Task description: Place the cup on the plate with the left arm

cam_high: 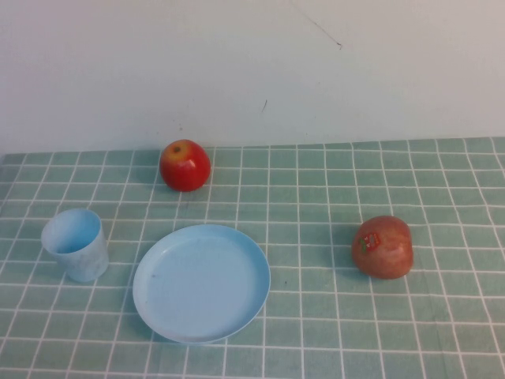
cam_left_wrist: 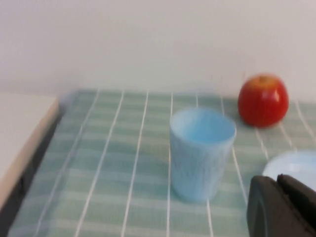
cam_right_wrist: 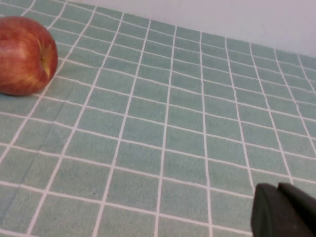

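The pale blue cup (cam_high: pixel 76 245) stands upright on the green checked cloth, left of the light blue plate (cam_high: pixel 201 283) and a small gap away from it. Neither gripper shows in the high view. In the left wrist view the cup (cam_left_wrist: pixel 201 153) stands a short way ahead of my left gripper (cam_left_wrist: pixel 278 178), whose dark fingers lie together and hold nothing. The plate's rim (cam_left_wrist: pixel 296 168) shows just beyond that gripper. My right gripper (cam_right_wrist: pixel 279 186) is shut and empty above bare cloth.
A bright red apple (cam_high: pixel 185 165) sits behind the plate near the wall. A duller red apple with a sticker (cam_high: pixel 383 246) lies to the plate's right and also shows in the right wrist view (cam_right_wrist: pixel 24 55). The cloth's left edge meets a pale surface (cam_left_wrist: pixel 24 133).
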Controlling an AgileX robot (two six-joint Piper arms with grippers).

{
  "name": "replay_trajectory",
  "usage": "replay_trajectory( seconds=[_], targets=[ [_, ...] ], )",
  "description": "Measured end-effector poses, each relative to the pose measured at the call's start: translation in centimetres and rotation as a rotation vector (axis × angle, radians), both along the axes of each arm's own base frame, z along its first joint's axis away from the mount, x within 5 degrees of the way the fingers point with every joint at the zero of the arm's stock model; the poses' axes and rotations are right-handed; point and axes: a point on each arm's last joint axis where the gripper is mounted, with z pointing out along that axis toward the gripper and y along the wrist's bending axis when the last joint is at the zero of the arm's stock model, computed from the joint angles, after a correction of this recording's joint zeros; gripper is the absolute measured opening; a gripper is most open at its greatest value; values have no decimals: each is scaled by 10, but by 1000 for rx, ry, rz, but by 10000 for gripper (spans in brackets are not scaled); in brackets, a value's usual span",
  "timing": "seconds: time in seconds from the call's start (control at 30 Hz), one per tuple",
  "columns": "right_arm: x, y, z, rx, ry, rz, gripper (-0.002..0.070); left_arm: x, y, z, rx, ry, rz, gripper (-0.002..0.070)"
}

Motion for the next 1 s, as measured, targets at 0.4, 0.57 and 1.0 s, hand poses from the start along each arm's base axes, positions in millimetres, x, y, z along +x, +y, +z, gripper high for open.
replay_trajectory(
  seconds=[0.4, 0.57, 1.0],
  targets=[
    [0, 0, 0, 0, 0, 0, -2, -26, 8, 81, -223, -983, 28, -1],
    [0, 0, 0, 0, 0, 0, -2, -48, 5, 124, -348, -1188, -90, -1],
    [0, 0, 0, 0, 0, 0, -2, -38, 6, 252, -127, -431, 59, -1]
  ],
)
